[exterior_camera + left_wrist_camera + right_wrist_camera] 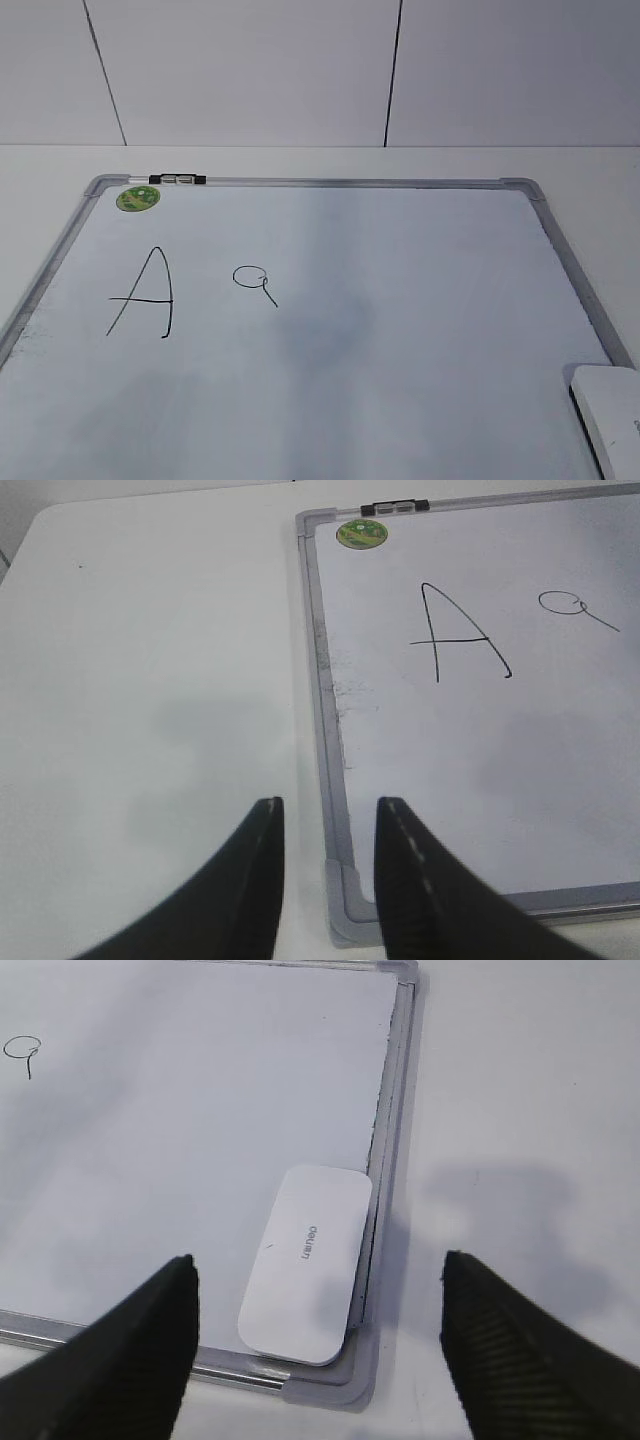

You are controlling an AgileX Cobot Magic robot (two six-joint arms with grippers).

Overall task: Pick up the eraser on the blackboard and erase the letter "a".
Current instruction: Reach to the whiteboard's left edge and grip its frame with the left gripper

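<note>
Wide-spread, my right gripper (315, 1265) hangs empty short of the eraser (305, 1263), which lies flat in the blackboard's (400, 300) right near corner, against the frame. I'd reach forward and down, close across its narrow sides, keeping clear of the frame. Letter "a" (254, 280) sits well left across bare board. My left gripper (328, 810), part-open, holds nothing.
</note>
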